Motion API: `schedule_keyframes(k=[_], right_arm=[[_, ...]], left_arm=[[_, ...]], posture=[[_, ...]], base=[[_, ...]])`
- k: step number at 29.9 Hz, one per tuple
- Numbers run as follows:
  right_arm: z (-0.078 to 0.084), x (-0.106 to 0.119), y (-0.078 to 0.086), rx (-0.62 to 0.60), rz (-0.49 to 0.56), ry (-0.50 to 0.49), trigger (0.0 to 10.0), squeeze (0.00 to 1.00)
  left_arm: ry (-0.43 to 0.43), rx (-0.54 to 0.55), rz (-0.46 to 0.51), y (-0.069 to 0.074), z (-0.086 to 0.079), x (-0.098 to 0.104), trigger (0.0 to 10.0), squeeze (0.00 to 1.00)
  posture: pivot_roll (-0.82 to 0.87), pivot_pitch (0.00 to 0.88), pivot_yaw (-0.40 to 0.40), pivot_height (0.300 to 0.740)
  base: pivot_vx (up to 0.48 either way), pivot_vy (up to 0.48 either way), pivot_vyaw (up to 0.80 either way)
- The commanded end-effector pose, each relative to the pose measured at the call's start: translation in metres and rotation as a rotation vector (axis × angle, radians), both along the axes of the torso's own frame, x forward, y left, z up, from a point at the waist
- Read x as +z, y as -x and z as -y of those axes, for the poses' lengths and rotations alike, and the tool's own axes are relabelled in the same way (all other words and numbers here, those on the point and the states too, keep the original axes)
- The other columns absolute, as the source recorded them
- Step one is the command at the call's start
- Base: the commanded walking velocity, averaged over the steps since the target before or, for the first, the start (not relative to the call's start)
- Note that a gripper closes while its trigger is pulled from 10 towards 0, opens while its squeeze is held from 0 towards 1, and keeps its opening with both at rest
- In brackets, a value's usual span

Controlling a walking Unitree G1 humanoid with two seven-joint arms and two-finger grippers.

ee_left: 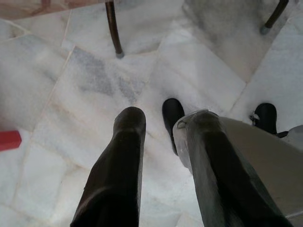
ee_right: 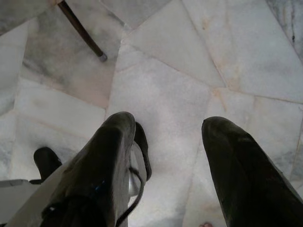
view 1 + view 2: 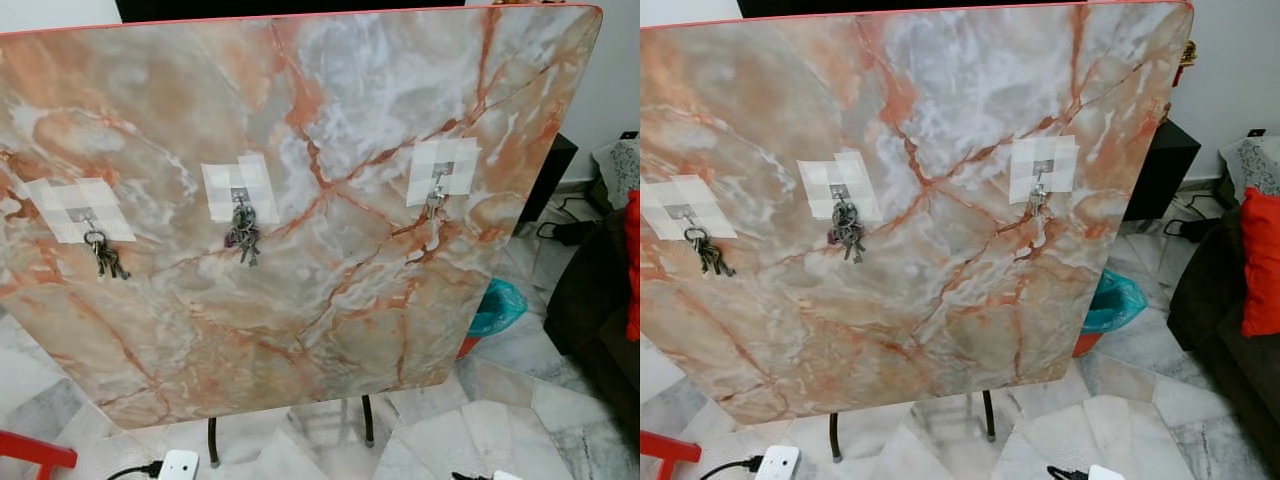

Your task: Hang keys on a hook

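Three hooks (image 3: 240, 195), three key bunches (image 3: 243, 236)

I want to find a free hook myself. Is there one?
Look at the big marble board standing upright. Three taped hooks sit in a row across it. None is free: the right hook holds silver keys, while the left keys and middle keys hang from theirs.

Open left hand (image 1: 163, 125) above white marble floor (image 1: 85, 85), near table leg (image 1: 114, 29).

Marble board (image 3: 330, 250) faces the camera, open in front. Keys (image 3: 106, 257) hang at 9 o'clock, keys (image 3: 243, 236) at centre; the 3 o'clock hook (image 3: 436, 197) holds keys too.
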State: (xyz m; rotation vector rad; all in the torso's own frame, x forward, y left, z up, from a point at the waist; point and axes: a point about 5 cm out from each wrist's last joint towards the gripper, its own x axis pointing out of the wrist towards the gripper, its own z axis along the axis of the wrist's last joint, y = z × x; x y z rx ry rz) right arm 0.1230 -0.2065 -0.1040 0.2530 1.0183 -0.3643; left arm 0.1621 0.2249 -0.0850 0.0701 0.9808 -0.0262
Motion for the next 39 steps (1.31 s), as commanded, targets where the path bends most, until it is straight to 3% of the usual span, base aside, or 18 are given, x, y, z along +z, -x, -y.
schedule_keyframes(k=[1,39], right_arm=[[0.0007,0.0000,-0.0005,-0.023,-0.001,-0.010,10.0,0.00],[-0.0021,0.0013,-0.0055,-0.020,0.020,-0.030,10.0,0.00]], left_arm=[[0.002,-0.003,-0.002,-0.0035,-0.0011,0.0015,10.0,0.00],[0.015,-0.008,0.005,-0.0087,0.0001,0.0035,10.0,0.00]], posture=[[-0.04,0.000,-0.003,0.740],[-0.04,0.000,0.001,0.740]], base=[[0.000,0.000,0.00],[0.000,0.000,0.00]])
